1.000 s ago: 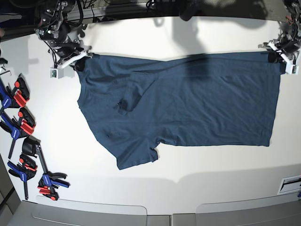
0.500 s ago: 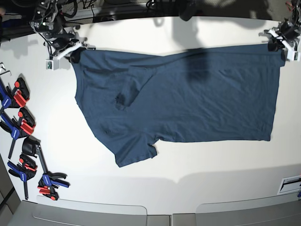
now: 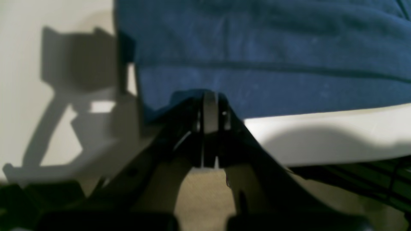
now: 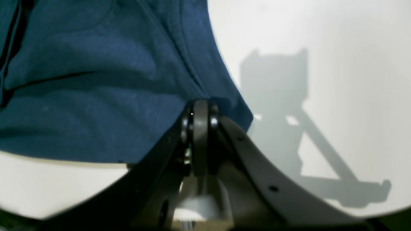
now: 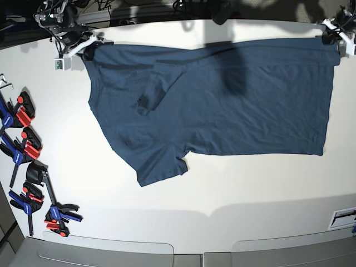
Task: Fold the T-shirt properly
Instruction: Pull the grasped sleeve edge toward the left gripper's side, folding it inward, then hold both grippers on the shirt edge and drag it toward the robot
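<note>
Both sets of fingers are clamped on the T-shirt [image 5: 222, 100]: left gripper [image 5: 334, 34] and right gripper [image 5: 83, 51] each pinching a far corner on the white counter [image 5: 222, 194].

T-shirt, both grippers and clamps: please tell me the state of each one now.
T-shirt: spread out on the table, held at two far corners, one sleeve folded over its body.
Left gripper: shut on the T-shirt.
Right gripper: shut on the T-shirt.
Clamps: lying unused at the table edge.
</note>
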